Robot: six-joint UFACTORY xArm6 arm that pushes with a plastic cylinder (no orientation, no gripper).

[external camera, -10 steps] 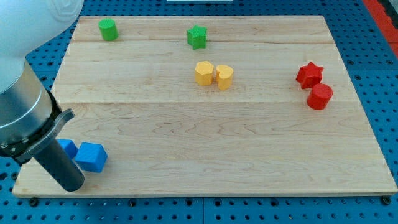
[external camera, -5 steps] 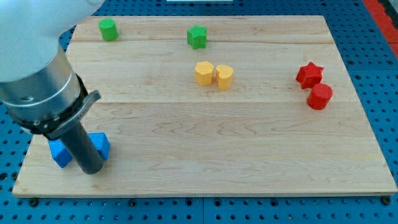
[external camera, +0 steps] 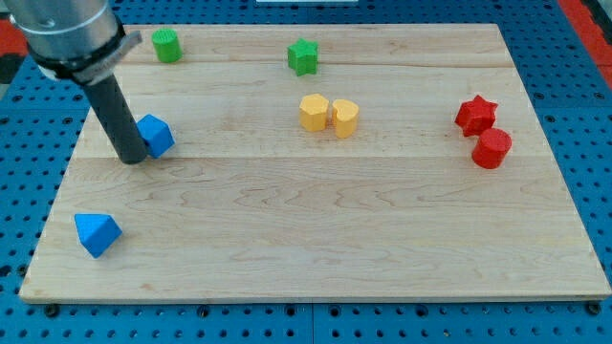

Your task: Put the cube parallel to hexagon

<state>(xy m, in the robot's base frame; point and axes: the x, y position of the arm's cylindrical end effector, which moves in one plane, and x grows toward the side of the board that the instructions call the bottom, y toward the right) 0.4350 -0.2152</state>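
Observation:
A blue cube (external camera: 155, 135) lies on the wooden board (external camera: 316, 229) at the view's left, about level with the yellow pair. My tip (external camera: 133, 159) rests on the board just left of and slightly below the cube, touching or almost touching its left side. The dark rod rises from the tip toward the view's top left. A yellow hexagon-like block (external camera: 314, 112) sits near the middle top, touching a second yellow block (external camera: 345, 118) on its right. The cube is well to the left of both.
A second blue block (external camera: 97, 233), wedge-like, lies at the lower left. A green cylinder-like block (external camera: 166, 45) and a green star (external camera: 303, 56) sit near the top edge. A red star (external camera: 475, 114) and a red rounded block (external camera: 492, 148) sit at the right.
My tip has swept from the lower left up the view, carrying the blue cube with it. The cube has left the other blue block, which stays at the lower left.

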